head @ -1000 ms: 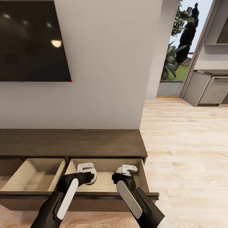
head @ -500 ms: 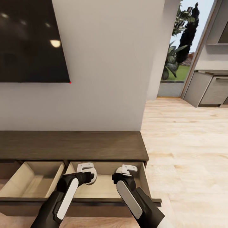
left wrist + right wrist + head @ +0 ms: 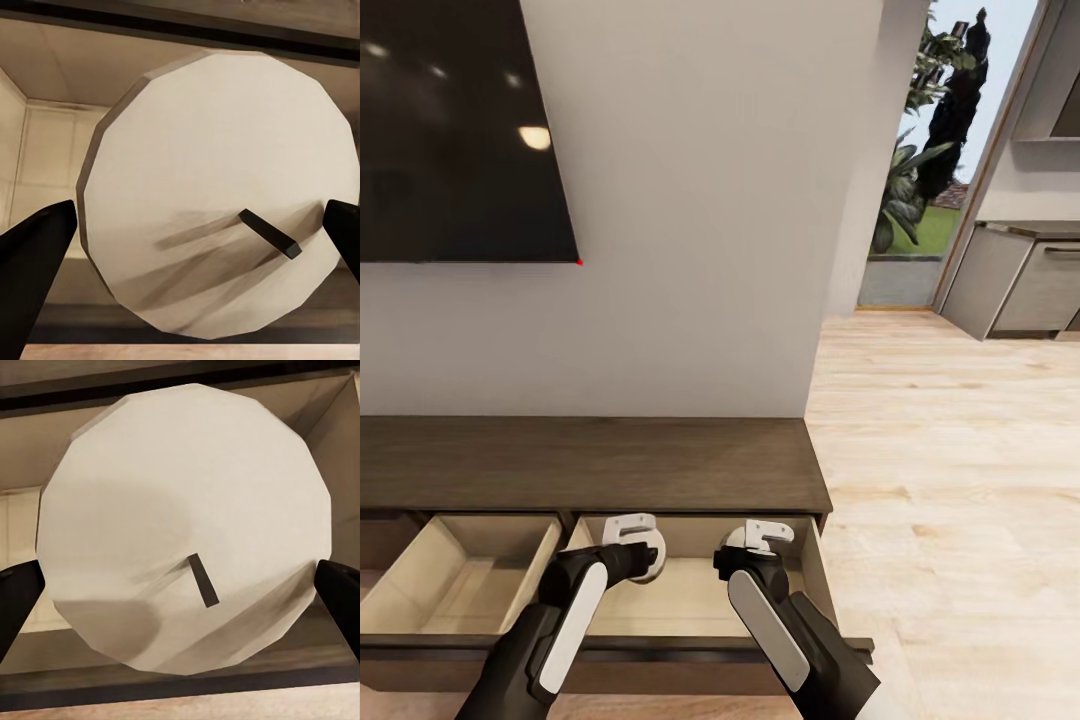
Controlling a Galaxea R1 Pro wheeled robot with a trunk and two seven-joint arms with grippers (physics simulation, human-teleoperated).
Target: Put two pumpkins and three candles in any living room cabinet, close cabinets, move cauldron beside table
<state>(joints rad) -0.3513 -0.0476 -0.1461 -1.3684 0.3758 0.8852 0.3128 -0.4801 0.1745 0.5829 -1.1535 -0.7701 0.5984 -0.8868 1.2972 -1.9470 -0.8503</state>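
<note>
Head view: the left gripper [image 3: 645, 552] and right gripper [image 3: 745, 545] are each hovering over the cabinet [image 3: 590, 462], above its open right drawer [image 3: 690, 595]. Left wrist view: fingers [image 3: 34, 255] are clamping a candle [image 3: 217, 195]. Right wrist view: fingers [image 3: 341, 592] are clamping a second candle [image 3: 184, 525]. Judged: both candles not yet released; drawers open; pumpkins, cauldron outstanding.

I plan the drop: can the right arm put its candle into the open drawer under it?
Probably yes. The right hand holds a candle over the open drawer, and nothing seems to stand between candle and drawer floor.
</note>
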